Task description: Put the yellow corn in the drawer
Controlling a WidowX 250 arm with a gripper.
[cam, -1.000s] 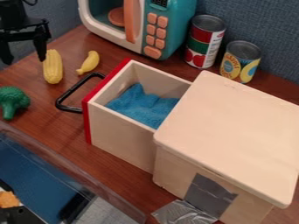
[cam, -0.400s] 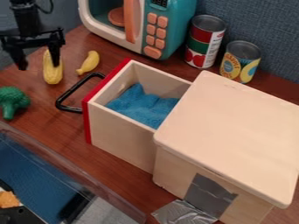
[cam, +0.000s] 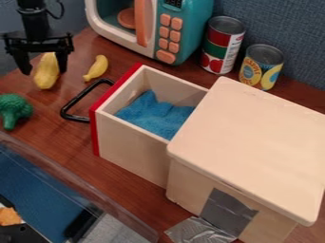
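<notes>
At the upper left, the black gripper (cam: pixel 44 71) hangs open, its two fingers wide apart. The yellow corn (cam: pixel 46 80) lies on the table between and just below them, its upper end partly behind the gripper; whether either finger touches it, I cannot tell. To the right, the wooden drawer (cam: pixel 136 144) with a red front and black handle is pulled out of its box, a blue cloth (cam: pixel 155 114) lying inside.
A yellow banana (cam: pixel 96 68) lies between the corn and the drawer handle. Green broccoli (cam: pixel 13 109) sits at the left edge. Behind stand a toy microwave (cam: pixel 175 35) and two cans (cam: pixel 222 45). The box lid (cam: pixel 254 142) covers the right side.
The gripper has moved right, to stand over the corn. The corn has shifted slightly left and turned, its lower end now further left.
</notes>
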